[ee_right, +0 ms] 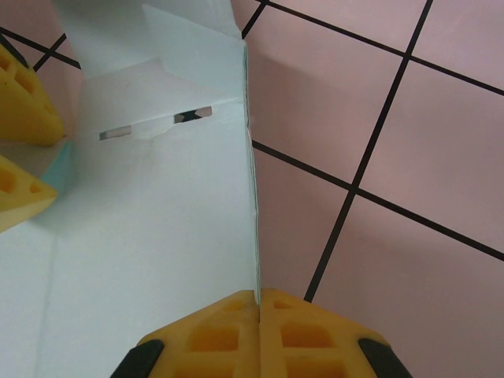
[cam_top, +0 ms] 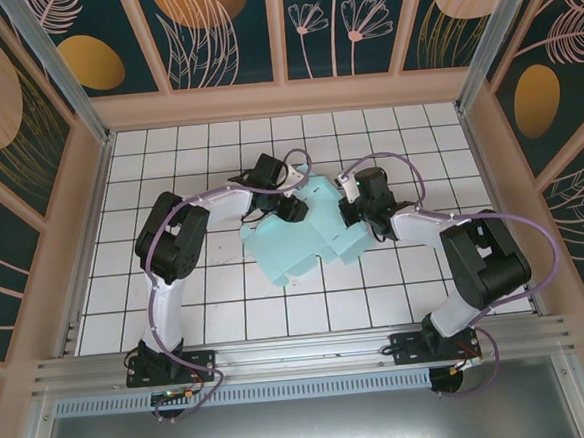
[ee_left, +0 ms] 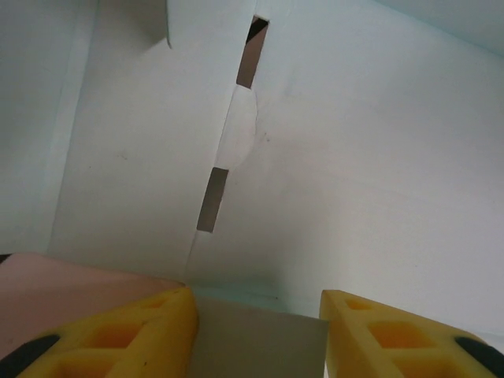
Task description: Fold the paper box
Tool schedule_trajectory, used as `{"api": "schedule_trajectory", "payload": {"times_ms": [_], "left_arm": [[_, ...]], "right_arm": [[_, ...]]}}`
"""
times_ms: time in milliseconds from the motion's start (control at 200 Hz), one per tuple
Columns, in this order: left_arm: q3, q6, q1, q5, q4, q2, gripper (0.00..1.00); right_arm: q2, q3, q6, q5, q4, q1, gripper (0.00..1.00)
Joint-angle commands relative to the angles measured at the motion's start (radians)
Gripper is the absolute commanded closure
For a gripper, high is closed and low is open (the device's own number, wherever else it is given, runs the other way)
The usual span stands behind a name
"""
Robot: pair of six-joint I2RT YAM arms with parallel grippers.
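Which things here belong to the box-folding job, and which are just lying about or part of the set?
Job in hand:
- paper box
- left fingers, apart, close against the box
- right fingers, shut on the box's edge

Not part of it:
- tiled table
- flower-patterned walls

I am wearing yellow fingertips [ee_right: 213, 339]; the paper box [cam_top: 304, 243] is showing pale mint-green, the table [cam_top: 179, 317] white tiles ruled in black, the walls [cam_top: 229, 33] dark teal with peach botanical motifs.

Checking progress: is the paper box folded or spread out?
Mostly spread: the paper box lies opened out on the table, flaps out; the right gripper pinches one edge.
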Motion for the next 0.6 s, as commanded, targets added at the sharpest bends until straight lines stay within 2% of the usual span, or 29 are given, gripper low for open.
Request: {"api": "schedule_trajectory", "payload": {"times_ms": [0,220,450,596], "left_arm": [[-0.024,0.003,-0.012,-0.028,-0.088,0.037,0.53],[-0.099,-0.072,-0.01,0.024,0.083,-0.113,0.45],[-0.166,-0.186,0.002,-0.03,0.223,-0.297,0.37],[-0.212,-0.267,0.046,-0.014,0.297,-0.358,0.32]], "right_arm": [[-0.01,0.048,-0.01,0.022,0.02,0.016,1.0],[-0.012,0.049,-0.016,0.035,0.016,0.017,1.0],[-0.048,0.011,-0.054,0.044,0.053,0.035,1.0],[-0.062,-0.002,-0.098,0.144,0.073,0.08,1.0]]}}
